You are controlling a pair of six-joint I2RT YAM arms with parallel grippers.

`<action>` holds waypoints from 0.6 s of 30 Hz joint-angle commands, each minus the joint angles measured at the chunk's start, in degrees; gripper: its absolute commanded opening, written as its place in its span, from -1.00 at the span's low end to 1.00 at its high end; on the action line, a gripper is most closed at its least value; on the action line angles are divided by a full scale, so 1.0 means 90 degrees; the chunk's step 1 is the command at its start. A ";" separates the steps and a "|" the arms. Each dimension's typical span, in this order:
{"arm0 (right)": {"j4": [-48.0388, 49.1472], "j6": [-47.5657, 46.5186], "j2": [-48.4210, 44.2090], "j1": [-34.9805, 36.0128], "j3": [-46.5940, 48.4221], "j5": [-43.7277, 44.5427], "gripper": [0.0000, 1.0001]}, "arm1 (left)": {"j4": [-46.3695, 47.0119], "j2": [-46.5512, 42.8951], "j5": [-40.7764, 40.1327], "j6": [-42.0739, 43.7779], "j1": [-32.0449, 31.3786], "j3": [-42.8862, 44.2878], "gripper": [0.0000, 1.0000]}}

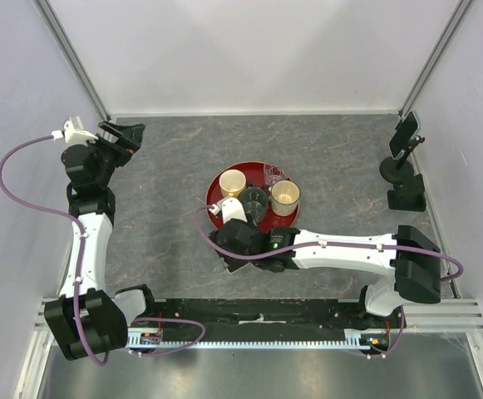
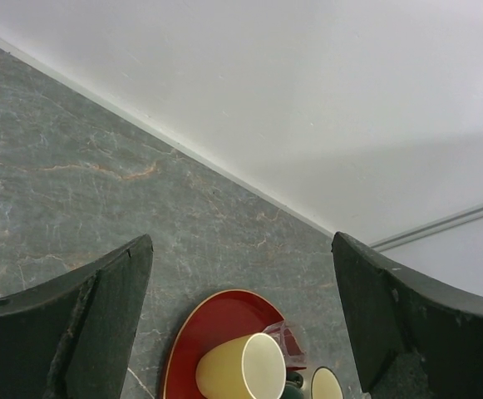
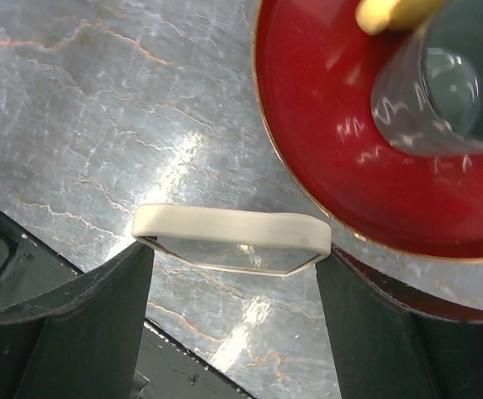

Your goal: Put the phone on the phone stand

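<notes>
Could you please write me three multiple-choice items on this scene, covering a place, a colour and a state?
1. Where is the phone stand? A on the tray; B in the far right corner of the table; C by the left arm.
2. What colour is the tray? A red; B blue; C white.
3. How is the left tool? A shut on a cup; B shut, empty; C open, empty.
Answers: 1 B, it shows at the far right; 2 A, its rim shows red; 3 C, its jaws stand wide apart, gripping nothing.
</notes>
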 commanded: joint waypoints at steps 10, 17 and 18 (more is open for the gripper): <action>-0.0584 0.2663 -0.1957 -0.0611 -0.1762 0.1557 -1.00 | 0.0564 0.0419 0.1237 -0.0173 0.0009 0.0246 0.76; -0.1101 0.2839 -0.3131 -0.2424 -0.2583 0.1109 -1.00 | 0.0691 0.0439 0.1433 -0.0203 -0.0059 0.0256 0.74; -0.1092 0.2840 -0.3248 -0.2641 -0.2700 0.1030 -1.00 | 0.0691 0.0448 0.1443 -0.0203 -0.0069 0.0266 0.74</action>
